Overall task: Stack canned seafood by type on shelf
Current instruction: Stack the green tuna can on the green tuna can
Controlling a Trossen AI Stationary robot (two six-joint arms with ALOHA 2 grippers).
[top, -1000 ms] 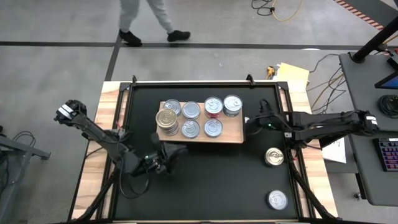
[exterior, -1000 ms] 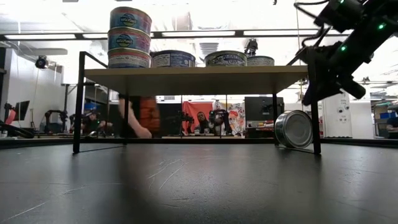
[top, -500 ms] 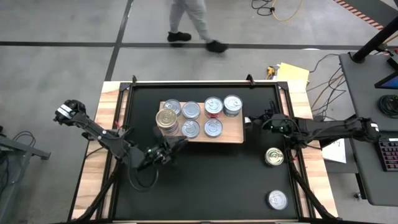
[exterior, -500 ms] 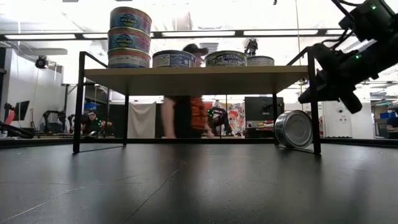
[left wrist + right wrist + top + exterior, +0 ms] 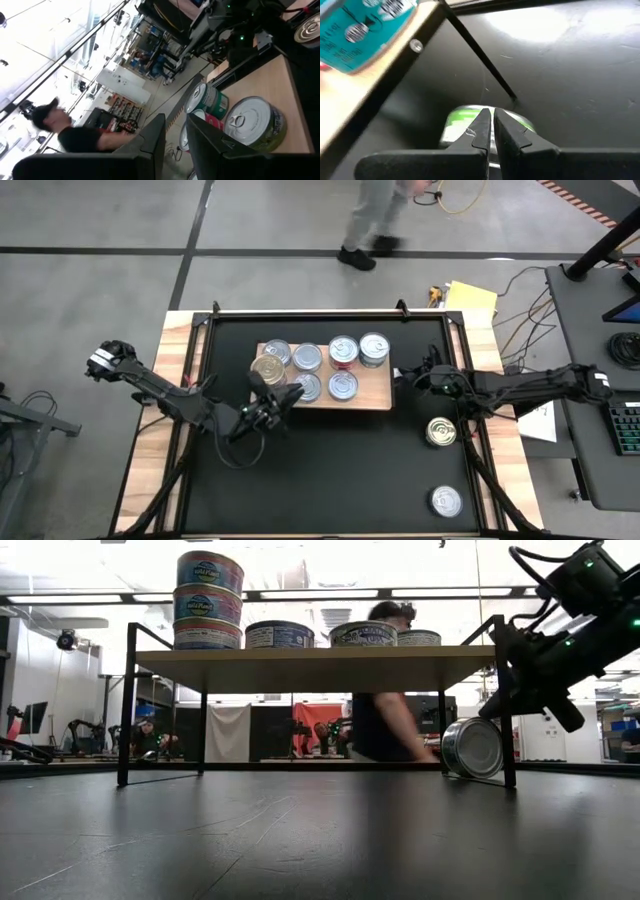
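The light-wood shelf stands on thin black legs at mid-table, with several canned seafood tins on top. At its left end is a stack of three, topped by a gold lid. One tin stands on edge under the shelf's right end. My left gripper hovers level at the shelf's near left corner, open by a narrow gap with nothing in it. My right gripper is shut and slants down at the shelf's right end, toward the green-labelled tin. My right gripper's shut fingertips stand just in front of the tin lying on edge under the shelf. I cannot tell whether they touch it. My left gripper touches nothing.
Two loose tins lie flat on the black mat at the right: one by the right arm, one near the front edge. The shelf's right leg stands close to my right gripper. A person walks past beyond the table's far edge.
My left gripper has swung toward the table's right and far side, up to the shelf's near left corner. My right gripper has sunk and tipped up to a flatter slant beside the shelf's right end. The person has walked from left to right behind the table.
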